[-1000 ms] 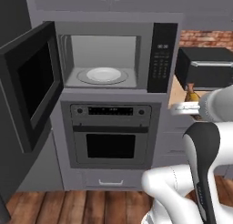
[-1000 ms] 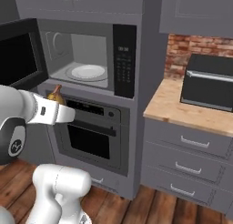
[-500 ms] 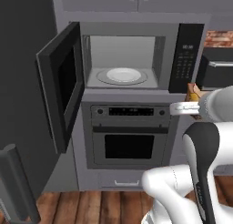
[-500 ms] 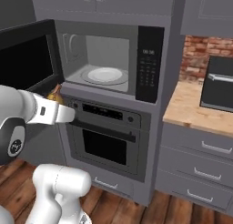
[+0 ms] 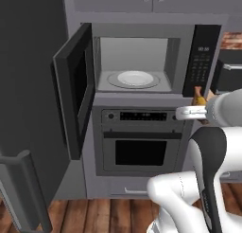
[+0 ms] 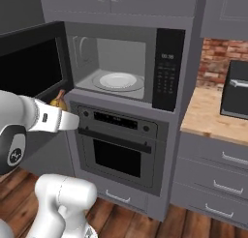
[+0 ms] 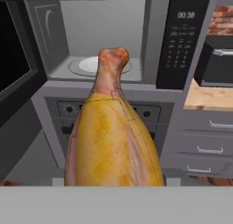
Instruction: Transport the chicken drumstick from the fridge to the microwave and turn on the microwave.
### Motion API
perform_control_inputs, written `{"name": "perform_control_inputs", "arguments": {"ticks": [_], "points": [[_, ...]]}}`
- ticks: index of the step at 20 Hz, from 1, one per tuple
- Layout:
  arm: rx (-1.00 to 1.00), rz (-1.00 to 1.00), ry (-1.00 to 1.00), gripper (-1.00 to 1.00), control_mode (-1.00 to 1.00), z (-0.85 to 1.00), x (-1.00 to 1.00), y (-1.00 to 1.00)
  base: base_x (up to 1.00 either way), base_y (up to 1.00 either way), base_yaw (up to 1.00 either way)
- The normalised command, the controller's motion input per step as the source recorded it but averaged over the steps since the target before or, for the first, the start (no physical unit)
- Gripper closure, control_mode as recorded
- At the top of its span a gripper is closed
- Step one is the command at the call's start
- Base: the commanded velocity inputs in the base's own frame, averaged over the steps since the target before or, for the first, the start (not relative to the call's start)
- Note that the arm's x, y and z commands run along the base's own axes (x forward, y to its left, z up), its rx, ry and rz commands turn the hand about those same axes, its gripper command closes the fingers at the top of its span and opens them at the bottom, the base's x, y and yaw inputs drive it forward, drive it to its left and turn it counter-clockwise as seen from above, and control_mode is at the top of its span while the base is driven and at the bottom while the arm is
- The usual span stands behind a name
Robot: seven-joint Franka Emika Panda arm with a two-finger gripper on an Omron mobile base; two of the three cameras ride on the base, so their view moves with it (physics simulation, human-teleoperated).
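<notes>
The chicken drumstick (image 7: 113, 132), golden-brown with a reddish bone end, stands upright in my gripper (image 7: 113, 182), which is shut on it. From the base views the drumstick (image 5: 199, 97) (image 6: 59, 101) peeks above my hand, level with the oven's top. The microwave (image 5: 142, 42) (image 6: 123, 48) faces me with its door (image 5: 73, 92) swung wide open to the left. Its pale turntable (image 5: 134, 78) (image 7: 91, 63) holds a white plate. The black keypad (image 5: 202, 61) sits right of the cavity. The fridge (image 5: 26, 85) stands at the left as a tall dark grey wall.
An oven (image 5: 142, 144) with a horizontal handle sits directly under the microwave. To the right, a wooden counter (image 6: 213, 118) over grey drawers carries a dark appliance (image 6: 237, 89) in front of a brick wall. The floor is wooden.
The whole picture has shifted right: the base has driven sideways to the left, the microwave now more centred. The drumstick stays in my gripper.
</notes>
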Motion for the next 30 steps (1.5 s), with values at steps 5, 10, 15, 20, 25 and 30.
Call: {"name": "perform_control_inputs", "arguments": {"ticks": [5, 10, 15, 20, 25, 30], "points": [[0.0, 0.0, 0.0, 1.0, 1.0, 0.0, 0.0, 0.0, 0.12, 0.3, 0.0], [0.0, 0.0, 0.0, 1.0, 1.0, 0.0, 0.0, 0.0, 0.37, 0.37, 0.0], [0.0, 0.0, 0.0, 1.0, 1.0, 0.0, 0.0, 0.0, 0.41, 0.22, 0.0], [0.0, 0.0, 0.0, 1.0, 1.0, 0.0, 0.0, 0.0, 0.36, 0.04, 0.0], [0.0, 0.0, 0.0, 1.0, 1.0, 0.0, 0.0, 0.0, 0.42, 0.0, -0.01], [0.0, 0.0, 0.0, 1.0, 1.0, 0.0, 0.0, 0.0, 0.43, 0.0, -0.01]]}}
